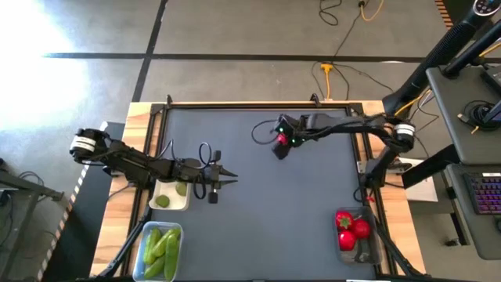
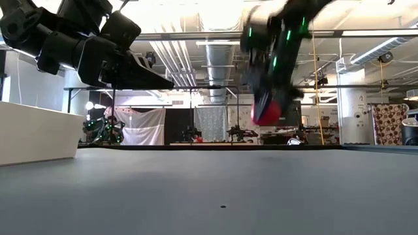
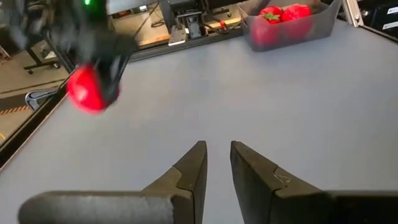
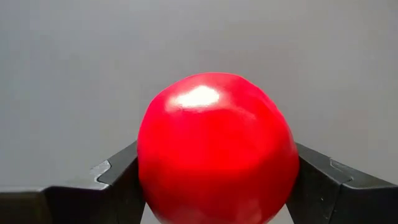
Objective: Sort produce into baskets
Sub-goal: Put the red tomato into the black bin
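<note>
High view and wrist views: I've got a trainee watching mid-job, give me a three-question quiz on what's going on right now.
1. True or false: the right gripper holds a red piece clear of the table.
2. Which tub already holds red pieces? A) the white tray B) the clear tub at the right arm's side C) the clear tub with the cucumbers
3. Fill in: the left gripper, hanging beside the white tray, holds ____.

Key:
1. True: its jaws press the red piece from both sides, and the low view shows it above the table.
2. B
3. nothing; its jaws stand slightly apart.
</note>
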`<state>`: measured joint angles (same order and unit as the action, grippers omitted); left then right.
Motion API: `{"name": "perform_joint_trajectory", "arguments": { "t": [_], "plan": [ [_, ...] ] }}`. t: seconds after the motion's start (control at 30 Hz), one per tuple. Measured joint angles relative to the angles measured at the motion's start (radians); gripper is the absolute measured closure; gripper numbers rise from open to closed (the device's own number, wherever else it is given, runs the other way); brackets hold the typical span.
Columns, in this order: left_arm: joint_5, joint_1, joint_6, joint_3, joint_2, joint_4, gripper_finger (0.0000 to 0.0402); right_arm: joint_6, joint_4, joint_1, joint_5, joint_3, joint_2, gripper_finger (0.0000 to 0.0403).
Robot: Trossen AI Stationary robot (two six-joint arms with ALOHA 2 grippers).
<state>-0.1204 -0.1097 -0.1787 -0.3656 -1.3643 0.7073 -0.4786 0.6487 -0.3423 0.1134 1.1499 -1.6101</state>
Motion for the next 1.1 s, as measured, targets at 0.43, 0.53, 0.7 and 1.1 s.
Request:
{"name": "perform_joint_trajectory", "arguments": {
  "t": [0.43, 0.53, 0.7, 1.1],
  "plan": [
    [0.0, 0.0, 0.032, 0.002, -0.004, 0.002, 0.0345, -1.047, 0.483, 0.769, -0.12, 0.29, 0.198, 0.0124],
    [0.002, 0.0, 0.038, 0.002, -0.01, -0.001, 0.0345, -1.403, 0.541, 0.944, -0.142, 0.299, 0.191, 0.0124],
    [0.002, 0.0, 0.038, 0.002, -0.01, 0.0, 0.0345, -1.824, 0.588, 1.138, -0.396, 0.265, 0.163, 0.0124],
    [0.002, 0.0, 0.003, -0.004, -0.009, 0.019, 0.0345, -1.757, 0.398, 1.176, -0.701, -0.004, 0.134, 0.0119]
  ]
}}
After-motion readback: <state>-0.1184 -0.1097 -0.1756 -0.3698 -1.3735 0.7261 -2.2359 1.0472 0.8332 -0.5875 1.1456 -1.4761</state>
